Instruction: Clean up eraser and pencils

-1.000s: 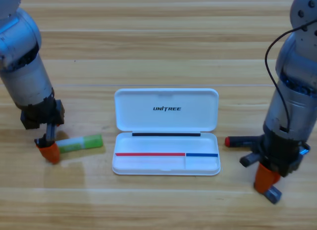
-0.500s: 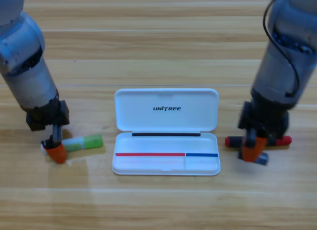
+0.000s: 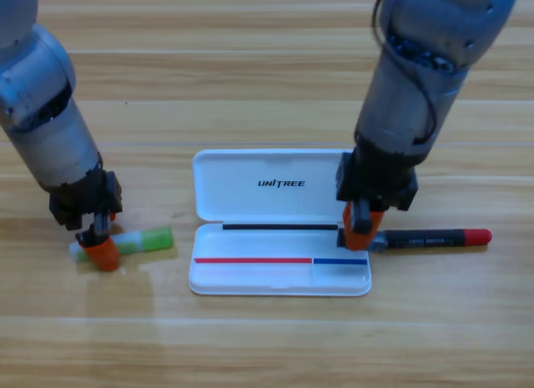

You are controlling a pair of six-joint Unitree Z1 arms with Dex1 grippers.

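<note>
The green pencil [image 3: 133, 241] lies on the table [image 3: 267, 346] left of the open white case [image 3: 280, 222], with the left end effector [image 3: 102, 251] down over its pale end, grip unclear. The black-and-red pencil [image 3: 438, 237] lies just right of the case, and the right end effector [image 3: 359, 234] at the case's right edge carries a small dark object, probably the eraser.

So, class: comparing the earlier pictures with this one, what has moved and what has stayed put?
The right end effector swung left from the table's right side to the white case's right edge, apparently carrying the eraser. The left end effector crept right onto the green pencil. The case and black-and-red pencil stayed.
</note>
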